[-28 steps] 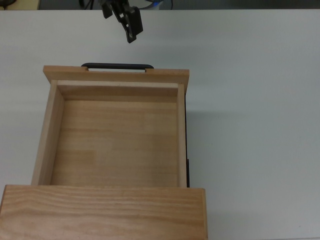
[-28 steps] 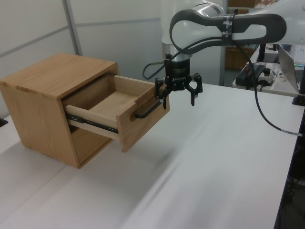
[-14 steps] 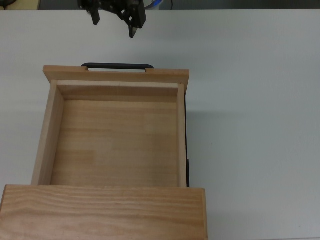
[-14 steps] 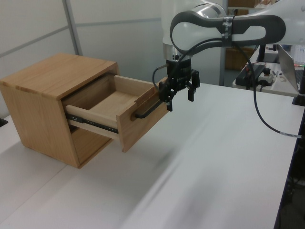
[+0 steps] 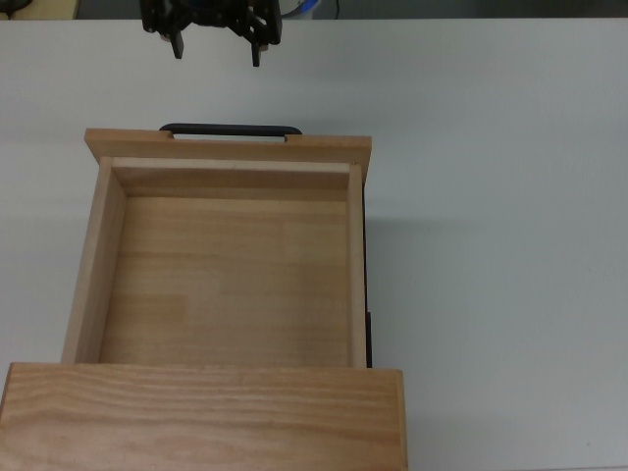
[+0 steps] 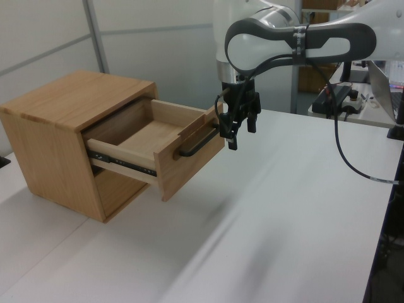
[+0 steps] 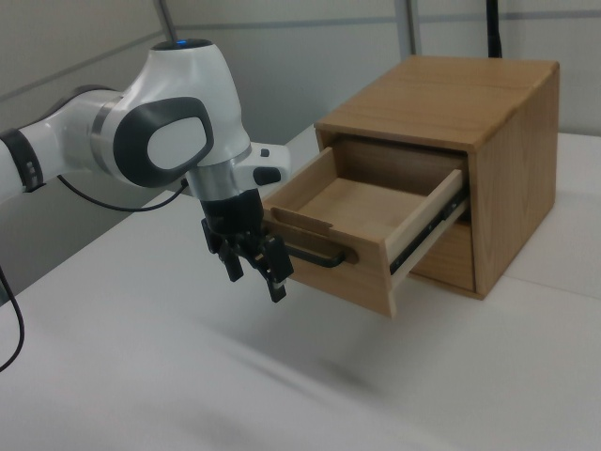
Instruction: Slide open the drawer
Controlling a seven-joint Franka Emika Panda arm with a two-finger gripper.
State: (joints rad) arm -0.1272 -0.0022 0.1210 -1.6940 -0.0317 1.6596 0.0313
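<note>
With the drawer (image 6: 161,148) out, the released gripper (image 5: 216,47) hung clear of the handle (image 5: 231,129); it should back off straight.

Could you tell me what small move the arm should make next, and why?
Probably just back the hand a little further from the drawer and stop. The drawer already stands well out of the cabinet, its interior showing, and the open hand is clear of the black handle, holding nothing, so no more pulling seems needed.
</note>
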